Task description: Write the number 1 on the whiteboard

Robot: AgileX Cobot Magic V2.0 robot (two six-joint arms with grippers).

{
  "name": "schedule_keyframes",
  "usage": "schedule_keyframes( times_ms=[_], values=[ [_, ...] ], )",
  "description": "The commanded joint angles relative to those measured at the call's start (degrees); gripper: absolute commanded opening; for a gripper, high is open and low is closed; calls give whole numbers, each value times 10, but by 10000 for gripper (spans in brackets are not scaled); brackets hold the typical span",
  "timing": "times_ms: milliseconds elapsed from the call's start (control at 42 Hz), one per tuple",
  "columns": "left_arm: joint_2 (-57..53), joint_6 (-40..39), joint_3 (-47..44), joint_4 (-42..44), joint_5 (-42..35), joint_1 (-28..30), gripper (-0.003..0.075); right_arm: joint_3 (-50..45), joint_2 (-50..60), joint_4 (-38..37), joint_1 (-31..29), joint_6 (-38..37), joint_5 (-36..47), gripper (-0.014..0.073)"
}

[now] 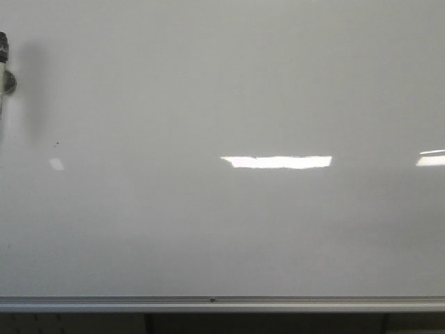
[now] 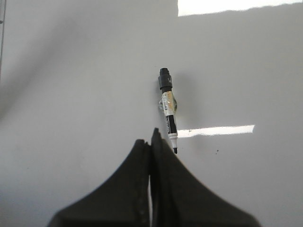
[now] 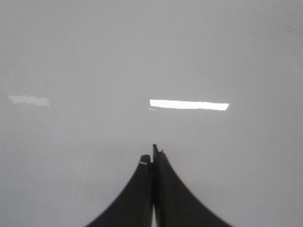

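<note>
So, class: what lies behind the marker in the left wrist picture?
Behind the marker is the whiteboard, with a bright reflection and a tiny dark speck near its tip. The board directly under its barrel is covered, so any mark there cannot be seen.

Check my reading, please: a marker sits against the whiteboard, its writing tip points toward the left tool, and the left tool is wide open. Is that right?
Not quite. The left tool is shut, not wide open: in the left wrist view its two fingers meet with nothing between them. The rest holds: the marker sits against the whiteboard, writing tip toward the tool.
</note>
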State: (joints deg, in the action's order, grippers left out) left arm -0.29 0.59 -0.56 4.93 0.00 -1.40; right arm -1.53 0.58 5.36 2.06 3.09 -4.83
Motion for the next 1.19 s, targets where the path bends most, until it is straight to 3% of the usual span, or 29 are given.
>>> schedule_keyframes(
  times_ms=[0, 761, 904, 1165],
  values=[
    [-10, -6, -13, -3, -45, 1, -20, 13, 10, 0, -2, 0, 48, -69],
    [-10, -6, -13, -3, -51, 1, -20, 13, 10, 1, -2, 0, 54, -69],
    [-10, -6, -10, -6, -84, 1, -20, 18, 10, 21, -2, 0, 54, -69],
    [-7, -6, 86, -20, -53, 1, -20, 99, 10, 24, -2, 0, 26, -69]
  ],
)
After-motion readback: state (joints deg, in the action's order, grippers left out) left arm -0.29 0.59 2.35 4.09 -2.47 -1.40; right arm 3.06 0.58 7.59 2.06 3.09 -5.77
